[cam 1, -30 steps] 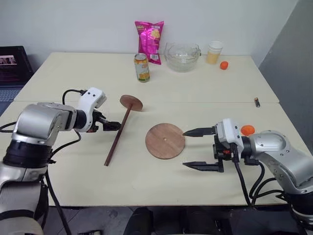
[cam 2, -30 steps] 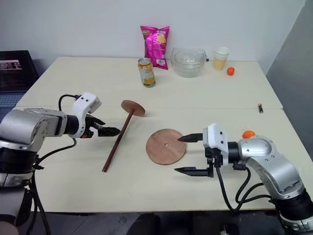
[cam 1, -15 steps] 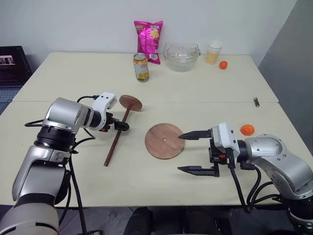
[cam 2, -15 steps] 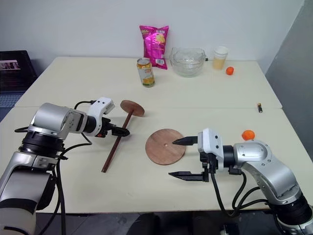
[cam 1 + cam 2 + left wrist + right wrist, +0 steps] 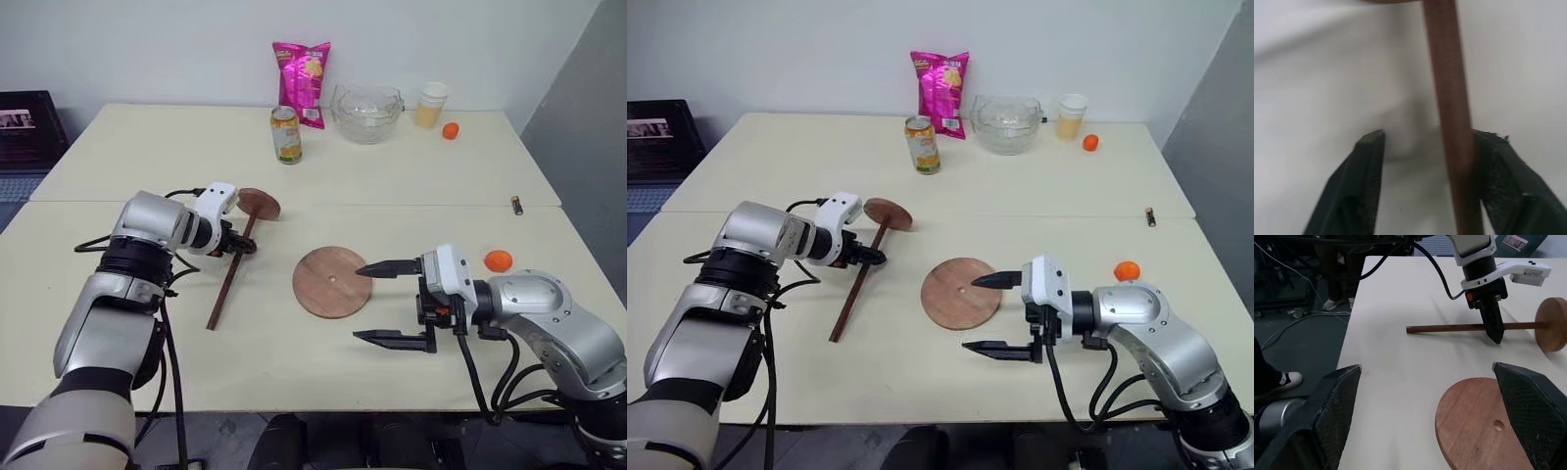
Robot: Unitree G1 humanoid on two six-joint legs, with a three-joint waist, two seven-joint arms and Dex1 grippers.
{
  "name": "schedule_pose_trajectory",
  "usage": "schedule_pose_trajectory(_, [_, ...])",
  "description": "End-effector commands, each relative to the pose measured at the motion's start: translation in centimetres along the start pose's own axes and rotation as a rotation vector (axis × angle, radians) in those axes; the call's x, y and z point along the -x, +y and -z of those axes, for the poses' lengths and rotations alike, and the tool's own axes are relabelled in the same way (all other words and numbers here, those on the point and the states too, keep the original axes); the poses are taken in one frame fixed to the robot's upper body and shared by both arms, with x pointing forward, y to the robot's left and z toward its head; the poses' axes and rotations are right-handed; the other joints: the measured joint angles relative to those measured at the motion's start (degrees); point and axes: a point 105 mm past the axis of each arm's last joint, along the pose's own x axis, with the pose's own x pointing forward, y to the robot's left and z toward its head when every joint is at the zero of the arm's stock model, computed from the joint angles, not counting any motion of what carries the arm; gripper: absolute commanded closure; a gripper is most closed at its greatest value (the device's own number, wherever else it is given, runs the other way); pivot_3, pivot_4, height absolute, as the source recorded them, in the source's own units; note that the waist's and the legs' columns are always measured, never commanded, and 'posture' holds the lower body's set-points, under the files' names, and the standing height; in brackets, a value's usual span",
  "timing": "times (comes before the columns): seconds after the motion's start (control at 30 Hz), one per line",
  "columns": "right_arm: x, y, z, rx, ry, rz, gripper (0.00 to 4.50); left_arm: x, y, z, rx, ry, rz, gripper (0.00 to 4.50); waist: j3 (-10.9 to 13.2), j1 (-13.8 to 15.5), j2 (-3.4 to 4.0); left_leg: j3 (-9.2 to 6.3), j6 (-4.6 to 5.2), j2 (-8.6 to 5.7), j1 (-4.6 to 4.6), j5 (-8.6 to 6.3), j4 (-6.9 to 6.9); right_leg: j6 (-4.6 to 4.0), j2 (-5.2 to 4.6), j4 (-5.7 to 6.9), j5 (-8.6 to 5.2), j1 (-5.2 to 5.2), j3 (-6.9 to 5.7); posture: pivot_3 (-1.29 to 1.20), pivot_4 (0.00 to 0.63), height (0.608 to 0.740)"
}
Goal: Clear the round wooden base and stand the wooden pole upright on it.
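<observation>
The left gripper (image 5: pixel 242 246) straddles the lying wooden pole (image 5: pixel 228 282) with jaws apart, one finger touching it; the right gripper (image 5: pixel 377 303) gapes beside the bare round wooden base (image 5: pixel 332 281).

Silver arms w/ black cables, white wrists, black two-finger left claw (image 5: pixel 245 247), right claw (image 5: pixel 377 302).

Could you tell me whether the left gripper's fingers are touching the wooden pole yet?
Touching on one side: in the left wrist view the wooden pole lies against one finger of the left gripper, with a gap to the other.
</observation>
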Motion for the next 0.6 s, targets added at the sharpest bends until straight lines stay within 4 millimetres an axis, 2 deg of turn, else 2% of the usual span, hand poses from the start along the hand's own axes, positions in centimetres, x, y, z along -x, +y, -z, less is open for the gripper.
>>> schedule_pose_trajectory(0.03, [0.6, -0.6, -0.8, 0.045, -0.008, 0.037, 0.00, 0.0, -0.4, -0.7, -0.003, -0.023, 0.017, 2.67, 0.00, 0.00, 0.00, 0.00, 0.00, 0.00, 0.00, 0.00, 0.00, 0.00, 0.00, 0.00, 0.00, 0.00, 0.00, 0.00, 0.150, 0.740])
schedule_pose_trajectory(0.27, [1.1, -0.9, -0.7, 0.048, 0.008, 0.050, 0.00, 0.5, -0.3, -1.2, -0.026, -0.059, 0.018, 4.17, 0.00, -0.05, 0.00, -0.01, -0.01, 0.00, -0.01, 0.00, 0.01, 0.00, -0.01, 0.01, 0.00, 0.00, -0.01, 0.00, 0.150, 0.740])
schedule_pose_trajectory(0.6, [1.8, -2.0, -0.7, 0.069, 0.030, 0.090, 0.00, 1.8, -0.7, -1.0, -0.053, -0.107, 0.041, 4.22, 0.00, -0.13, 0.00, -0.01, -0.01, 0.02, -0.02, 0.01, 0.02, 0.00, -0.01, 0.01, 0.00, -0.01, 0.01, 0.00, 0.150, 0.740])
